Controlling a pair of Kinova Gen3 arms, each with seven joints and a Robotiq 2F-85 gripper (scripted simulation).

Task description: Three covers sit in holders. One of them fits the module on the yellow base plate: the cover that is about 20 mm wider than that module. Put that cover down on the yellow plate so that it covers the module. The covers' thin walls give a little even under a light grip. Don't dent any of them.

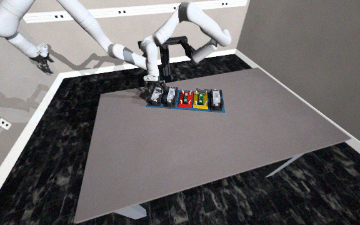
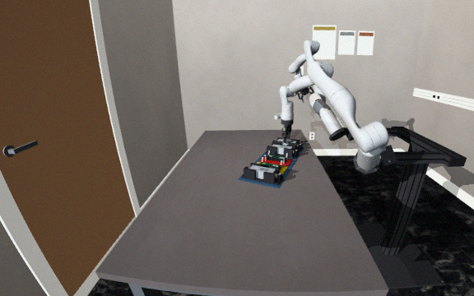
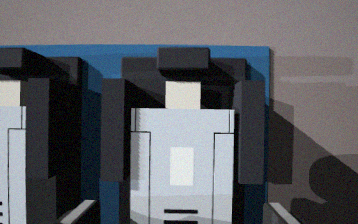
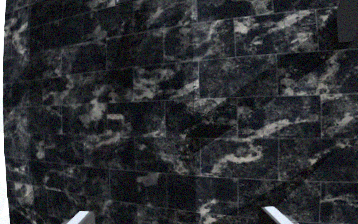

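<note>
Three pale grey covers stand in black holders: an end cover (image 1: 157, 95) (image 3: 155, 120), the one beside it (image 1: 171, 95) (image 3: 5, 119), and one (image 1: 216, 98) (image 2: 263, 168) at the opposite end. The yellow plate (image 1: 200, 106) (image 2: 283, 169) carries a green module (image 1: 200, 98), uncovered. My left gripper (image 1: 158, 89) (image 3: 180, 214) is open, low over the end cover; in the left wrist view its fingertips lie to either side of that cover. Whether they touch it cannot be told. My right gripper (image 1: 46, 67) (image 4: 177, 214) is open and empty, high beyond the table.
A blue board (image 1: 183, 109) (image 3: 258, 54) bears the holders and plates. A red plate (image 1: 184, 105) with another green module (image 1: 186, 98) lies between the yellow plate and the two neighbouring covers. White posts stand on both plates. Black holder walls rise close beside the end cover.
</note>
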